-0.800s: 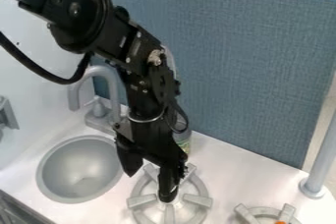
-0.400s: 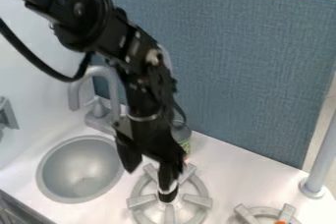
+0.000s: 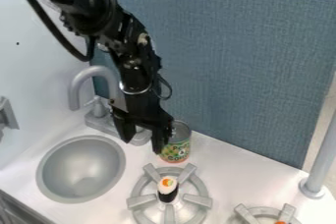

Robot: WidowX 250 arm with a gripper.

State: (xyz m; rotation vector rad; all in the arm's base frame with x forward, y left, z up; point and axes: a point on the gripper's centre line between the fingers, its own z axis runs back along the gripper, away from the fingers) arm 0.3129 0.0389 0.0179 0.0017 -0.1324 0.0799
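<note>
Sushi (image 3: 168, 185) with a white, orange and green top and a dark lower side sits at the middle of the left burner (image 3: 197, 200). The gripper (image 3: 142, 147) hangs farther back with its fingers apart and nothing between them, near a can (image 3: 176, 152) on the white desk (image 3: 230, 170), right of the round sink (image 3: 82, 165) and grey faucet (image 3: 74, 95).

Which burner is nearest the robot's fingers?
The burner with the sushi roll upright on it, near the can; the other burner, at the picture's edge, is farther.
</note>
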